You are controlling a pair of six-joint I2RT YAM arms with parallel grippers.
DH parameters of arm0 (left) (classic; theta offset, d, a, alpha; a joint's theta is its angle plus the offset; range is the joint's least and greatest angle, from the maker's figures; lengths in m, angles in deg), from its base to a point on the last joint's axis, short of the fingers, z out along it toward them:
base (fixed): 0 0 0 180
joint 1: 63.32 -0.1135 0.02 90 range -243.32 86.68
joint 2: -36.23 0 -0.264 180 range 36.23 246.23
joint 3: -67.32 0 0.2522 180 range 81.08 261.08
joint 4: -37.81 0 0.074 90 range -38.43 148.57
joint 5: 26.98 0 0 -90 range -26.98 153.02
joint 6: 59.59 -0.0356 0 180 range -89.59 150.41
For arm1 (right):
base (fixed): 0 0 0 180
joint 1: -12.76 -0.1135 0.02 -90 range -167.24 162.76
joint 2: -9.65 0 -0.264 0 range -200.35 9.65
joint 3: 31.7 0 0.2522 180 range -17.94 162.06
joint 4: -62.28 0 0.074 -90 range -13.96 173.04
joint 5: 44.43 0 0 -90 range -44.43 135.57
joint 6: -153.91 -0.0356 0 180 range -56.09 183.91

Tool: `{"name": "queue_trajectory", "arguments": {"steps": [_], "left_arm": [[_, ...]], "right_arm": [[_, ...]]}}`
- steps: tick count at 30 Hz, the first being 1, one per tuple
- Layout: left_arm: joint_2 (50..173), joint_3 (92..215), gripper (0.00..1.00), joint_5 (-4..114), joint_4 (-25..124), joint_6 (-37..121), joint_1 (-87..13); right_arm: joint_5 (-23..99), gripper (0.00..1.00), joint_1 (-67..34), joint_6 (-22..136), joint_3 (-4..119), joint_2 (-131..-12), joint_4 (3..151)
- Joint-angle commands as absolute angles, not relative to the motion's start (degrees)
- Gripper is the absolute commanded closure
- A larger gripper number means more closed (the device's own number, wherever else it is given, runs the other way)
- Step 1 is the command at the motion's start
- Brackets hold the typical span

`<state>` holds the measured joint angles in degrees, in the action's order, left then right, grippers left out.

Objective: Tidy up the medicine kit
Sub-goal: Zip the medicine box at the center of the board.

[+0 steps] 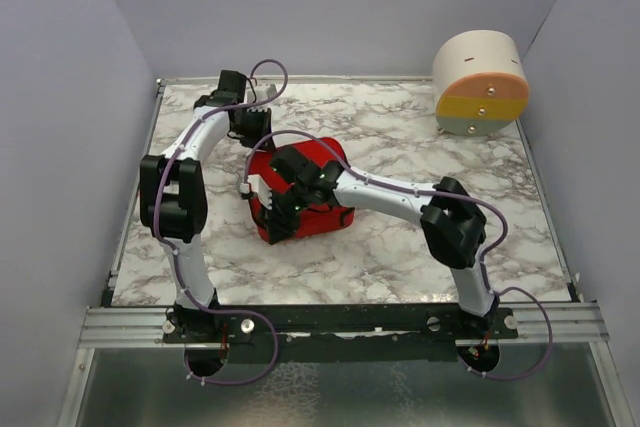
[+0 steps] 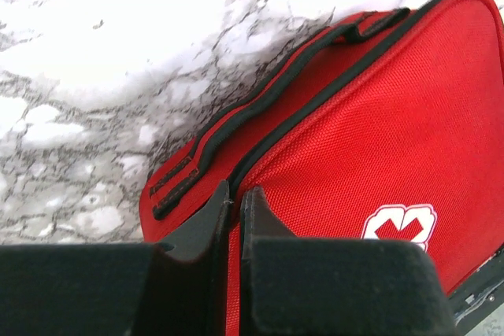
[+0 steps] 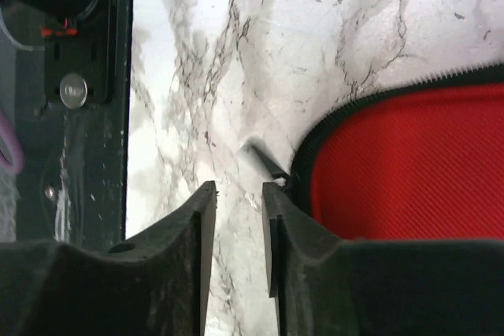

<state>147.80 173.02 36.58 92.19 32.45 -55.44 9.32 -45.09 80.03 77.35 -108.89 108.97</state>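
medicine kit (image 1: pixel 322 154), one, sits apart from one round container (image 1: pixel 481 84).

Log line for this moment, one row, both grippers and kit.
left gripper: shut, at medicine kit edge | right gripper: open, zipper pull just ahead | kit: looks closed

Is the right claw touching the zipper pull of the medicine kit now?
Cannot tell. In the right wrist view the zipper pull lies just past one fingertip of the right claw; neither gap nor contact shows plainly.
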Motion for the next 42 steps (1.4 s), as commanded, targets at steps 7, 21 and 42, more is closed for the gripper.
{"name": "queue_trajectory", "arguments": {"steps": [7, 21, 42], "left_arm": [[153.3, 173.6, 1.0, 35.6, 87.5, 34.8, -53.9], [153.0, 173.7, 1.0, 33.7, 89.0, 31.3, -53.9], [157.0, 179.4, 1.0, 31.9, 91.3, 30.9, -53.9]], "right_arm": [[28.8, 0.57, -46.7, 85.6, 65.8, -88.1, 104.8], [34.7, 0.56, -35.5, 101.0, 53.1, -83.6, 99.3], [24.0, 0.58, -37.2, 106.3, 51.4, -84.4, 107.7]]}}
